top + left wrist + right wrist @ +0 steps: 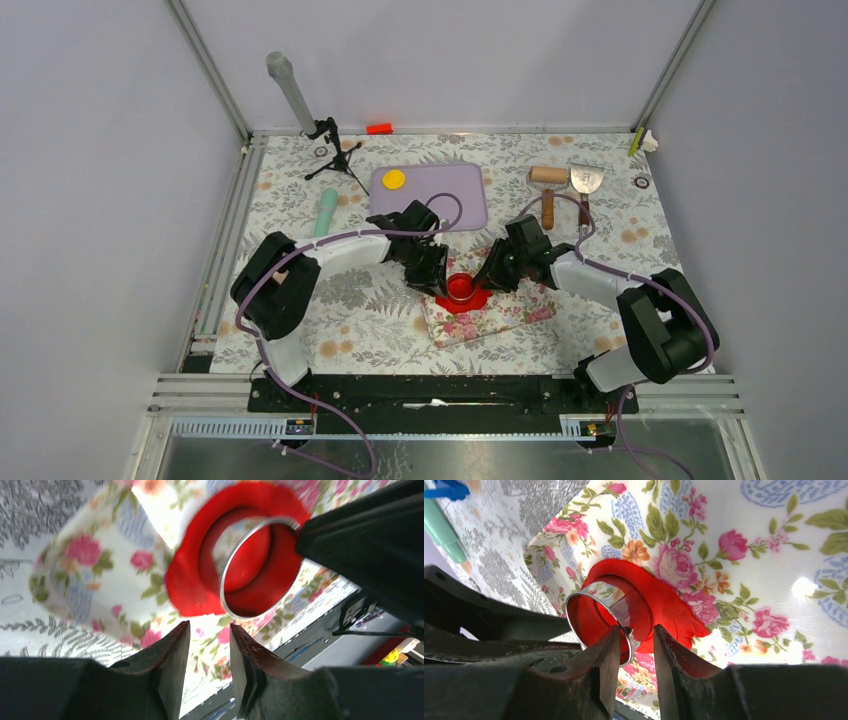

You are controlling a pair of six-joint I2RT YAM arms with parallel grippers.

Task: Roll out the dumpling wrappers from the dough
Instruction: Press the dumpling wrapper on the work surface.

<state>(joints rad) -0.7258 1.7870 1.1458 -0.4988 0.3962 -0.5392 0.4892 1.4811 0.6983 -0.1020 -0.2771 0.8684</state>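
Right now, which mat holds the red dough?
The floral mat, the nearer one; the purple mat behind it shows only a yellow disc.

From above, the left gripper (437, 281) and right gripper (488, 277) are too dark to show their fingertips, and they cover the dough (478, 300) at 10 and 2 o'clock. In the left wrist view the right gripper's body hides the metal ring (223, 582) at 2 o'clock; the floral mat (85, 565) is blurred. In the right wrist view the teal tool (441, 532) is cut off at 10 o'clock.
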